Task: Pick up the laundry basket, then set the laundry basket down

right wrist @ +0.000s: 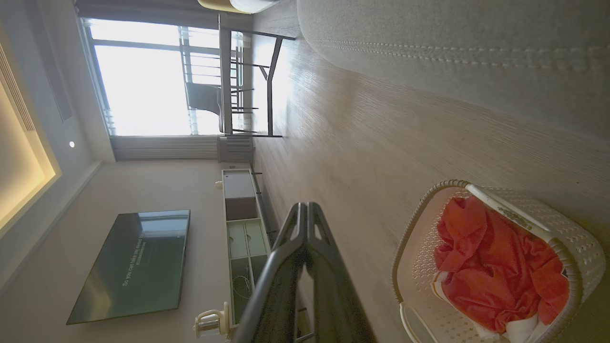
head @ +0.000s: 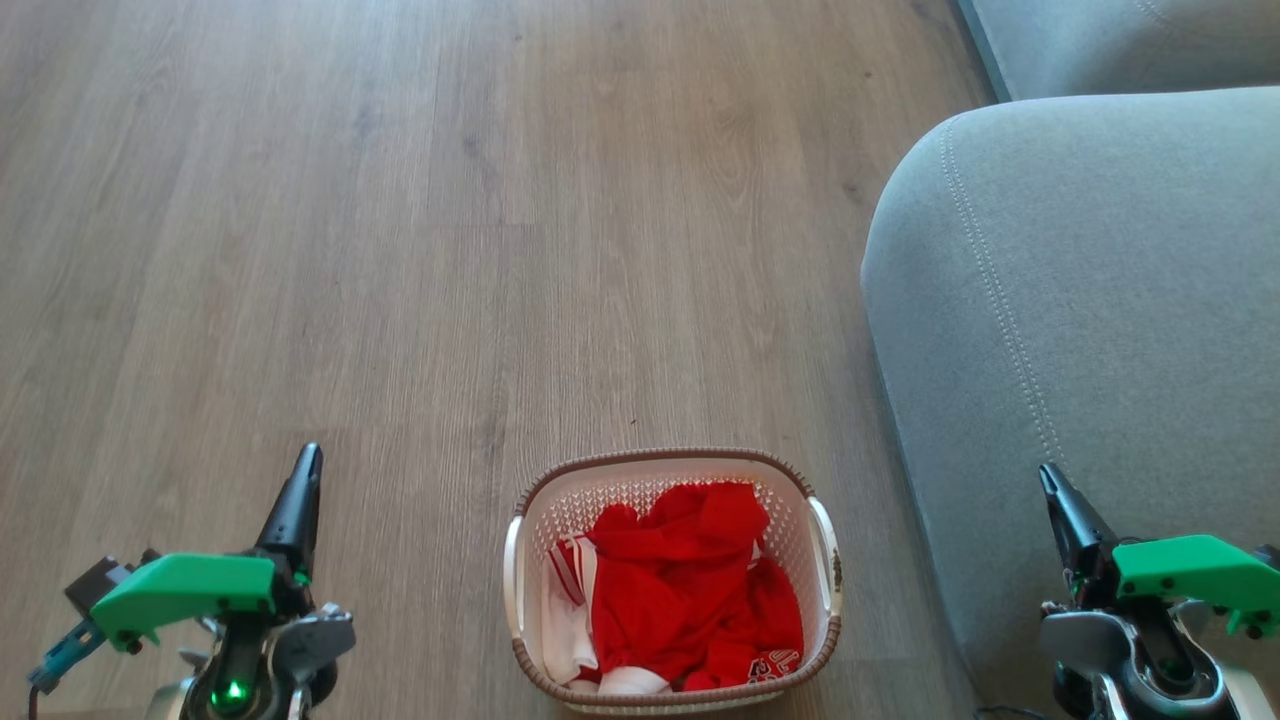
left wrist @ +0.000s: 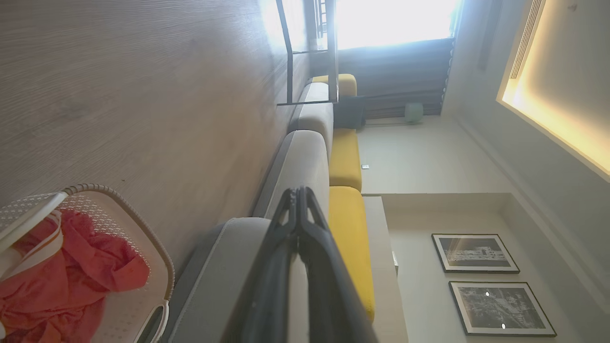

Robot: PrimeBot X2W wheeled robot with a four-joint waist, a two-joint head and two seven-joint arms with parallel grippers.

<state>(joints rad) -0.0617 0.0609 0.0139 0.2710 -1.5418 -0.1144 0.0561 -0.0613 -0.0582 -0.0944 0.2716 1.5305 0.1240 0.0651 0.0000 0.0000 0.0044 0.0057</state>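
The small white perforated plastic laundry basket (head: 560, 505) with a brown braided rim sat on the wooden floor (head: 500, 250) beside the grey fabric sofa (head: 1080, 300); I saw my left gripper (head: 308, 462) and right gripper (head: 1050, 480) flanking it, both pressed together, empty

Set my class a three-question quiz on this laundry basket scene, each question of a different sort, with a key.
1. True or false: the left gripper and the right gripper are both shut and empty.
2. Which colour dominates the clothes in the laundry basket? A) blue B) red C) green
3. Fill in: the basket stands on the wooden floor, beside a grey ____.

Key: 1 true; 2 B; 3 sofa.
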